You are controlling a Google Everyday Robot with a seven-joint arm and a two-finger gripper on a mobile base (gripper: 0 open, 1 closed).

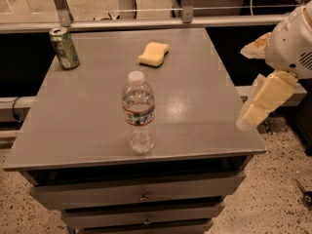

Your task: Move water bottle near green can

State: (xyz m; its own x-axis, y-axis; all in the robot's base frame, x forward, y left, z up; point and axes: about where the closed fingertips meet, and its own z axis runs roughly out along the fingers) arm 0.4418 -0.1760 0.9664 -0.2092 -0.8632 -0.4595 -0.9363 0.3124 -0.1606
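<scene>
Bottle: the bottle [139,113] is placed upright on the grey table [204,106], close to the front edge and a little left of the middle. The white cap is on, and a label band is seen around its middle.
Can: the can [64,48] is placed upright at the far left corner of the table.
Bottle and can: they are well apart. The can is seen behind the bottle and to its left, with most of the table's depth between them.
Sponge: a yellow sponge [153,53] is laid flat near the far edge, about in the middle. Neither the can nor the bottle is touched by it.
Gripper: the gripper [263,101] is seen at the right side of the view, just beyond the right edge of the table. Its pale yellow parts are pointed down and to the left, under a white arm housing [292,45].
Gripper state: it is wide open. It is kept well apart from the bottle.
Drawers: grey drawers [141,196] with small knobs are seen below the table top.
Background: a metal rail [146,23] is seen behind the far edge, and a speckled floor [273,199] below.
</scene>
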